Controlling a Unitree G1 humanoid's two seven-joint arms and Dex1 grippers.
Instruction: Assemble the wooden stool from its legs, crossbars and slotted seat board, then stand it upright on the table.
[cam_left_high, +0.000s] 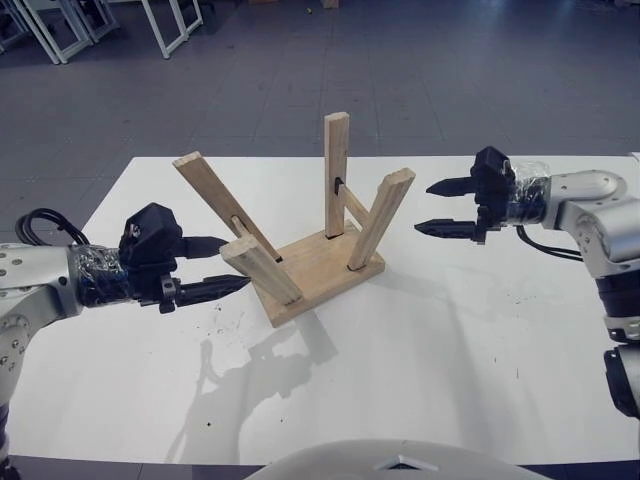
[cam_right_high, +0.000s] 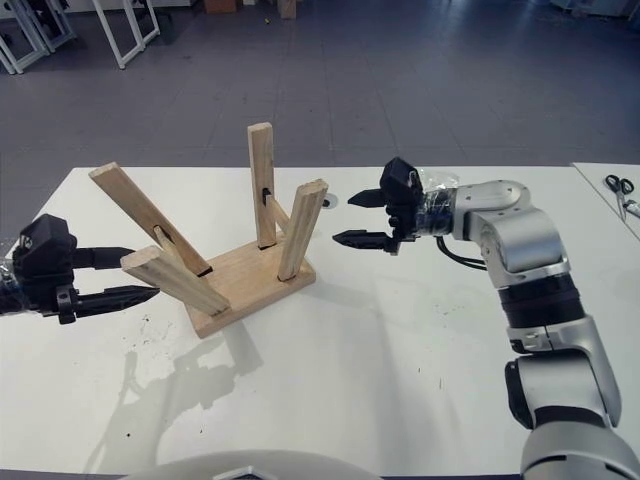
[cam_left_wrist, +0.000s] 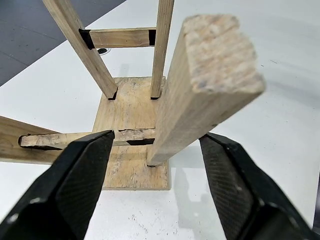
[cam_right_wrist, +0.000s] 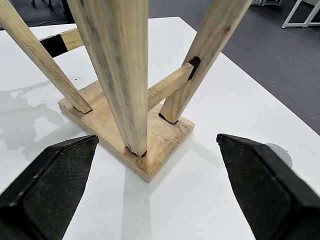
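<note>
Stool (cam_left_high: 320, 265), assembled, legs-up on tabletop (cam_left_high: 450, 350): my jaws wide, empty, at its 9 and 3 o'clock; next move, I judge: flip upright.

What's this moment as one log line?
stool: assembled, upside down on table | left gripper: open at a leg end | right gripper: open, clear of stool

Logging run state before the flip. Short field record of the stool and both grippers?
stool: assembled, upside down
seat: flat on table
legs: four, pointing up
crossbars: two seen, fitted between legs
left gripper: open, straddling nearest leg, not clamped
right gripper: open, beside stool, clear of it
remaining: stand stool upright
</note>
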